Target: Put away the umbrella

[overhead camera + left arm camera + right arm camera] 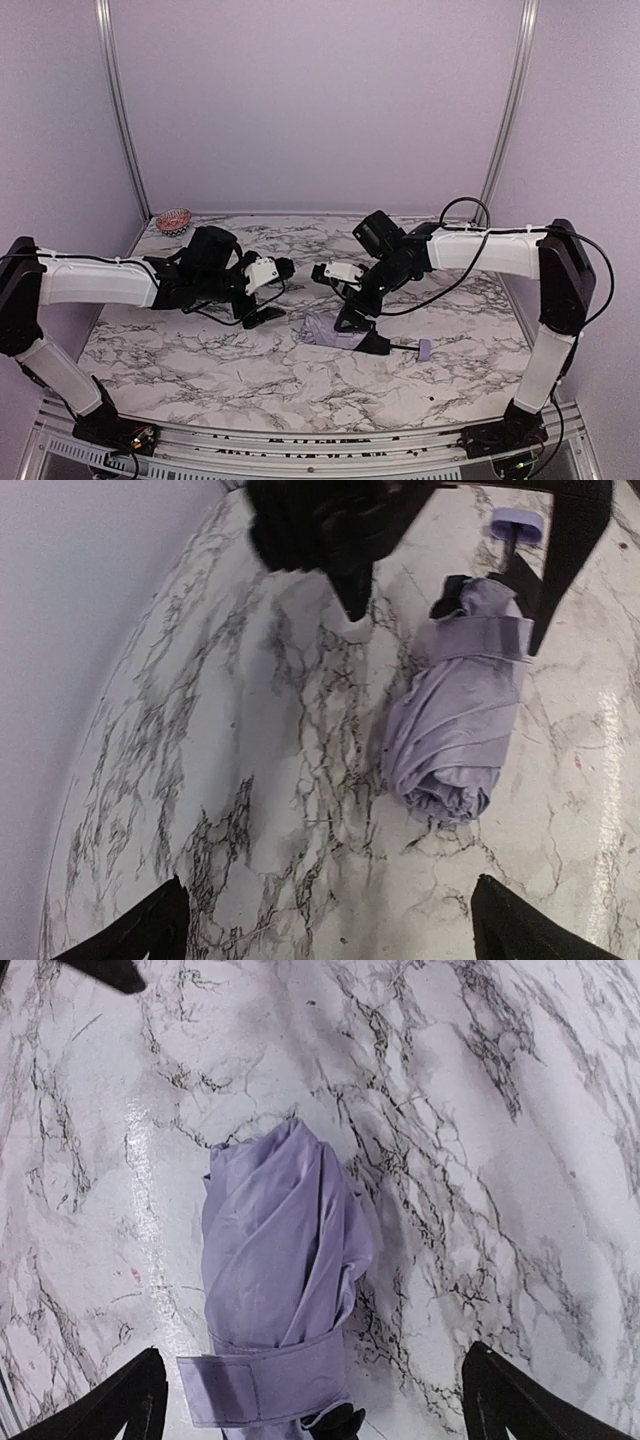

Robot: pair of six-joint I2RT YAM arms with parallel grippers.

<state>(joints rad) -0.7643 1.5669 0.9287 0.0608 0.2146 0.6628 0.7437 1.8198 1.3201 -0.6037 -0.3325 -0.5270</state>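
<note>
Umbrella [335,330] lying flat, long axis left-right, handle [424,349] pointing right; left gripper [330,925], right gripper [315,1385] released.

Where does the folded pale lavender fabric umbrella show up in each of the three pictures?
Top external: the folded pale lavender fabric umbrella lies just right of centre.
Left wrist: umbrella right of centre, upper part.
Right wrist: umbrella from centre to bottom edge.
Shared: black-veined white marble table.

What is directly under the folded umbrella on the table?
The umbrella lies on the marble table. Only tabletop shows around it; the patch beneath the fabric is covered and cannot be seen.
</note>
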